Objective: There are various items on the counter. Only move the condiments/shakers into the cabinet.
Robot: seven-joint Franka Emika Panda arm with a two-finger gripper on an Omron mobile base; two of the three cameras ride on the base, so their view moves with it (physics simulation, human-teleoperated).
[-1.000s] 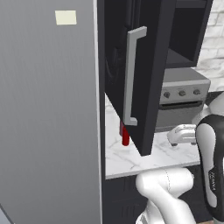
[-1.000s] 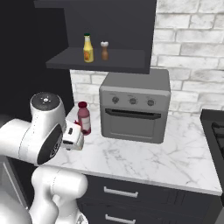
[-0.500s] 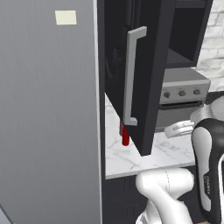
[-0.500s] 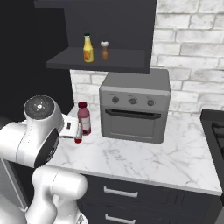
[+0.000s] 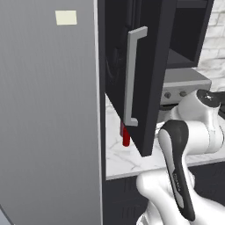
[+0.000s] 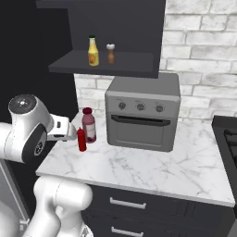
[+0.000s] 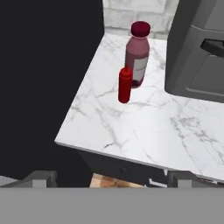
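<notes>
A slim red condiment bottle [image 7: 125, 85] stands upright on the white marble counter [image 7: 144, 131], just in front of a bigger maroon bottle [image 7: 138, 54]. My gripper [image 7: 110, 179] is open, back from the counter's near edge, with nothing between its fingers. In the right base view the gripper [image 6: 71, 134] hangs just left of the red bottle [image 6: 82, 139], apart from it. The black cabinet door [image 5: 151, 74] with its grey bar handle [image 5: 133, 77] stands open, and the red bottle [image 5: 126, 136] peeks out below it. A yellow bottle [image 6: 93, 51] and a small brown shaker [image 6: 110, 53] stand on the cabinet shelf [image 6: 125, 65].
A silver oven [image 6: 142, 118] with three knobs stands on the counter right of the bottles. The maroon bottle [image 6: 88, 125] is close behind the red one. A big grey panel [image 5: 48, 114] walls off the left side. Dark drawers sit below the counter.
My arm has swung left and up in the right base view, and the hand has drawn back a little from the red bottle. The gripper stays open. The bottles have not moved.
</notes>
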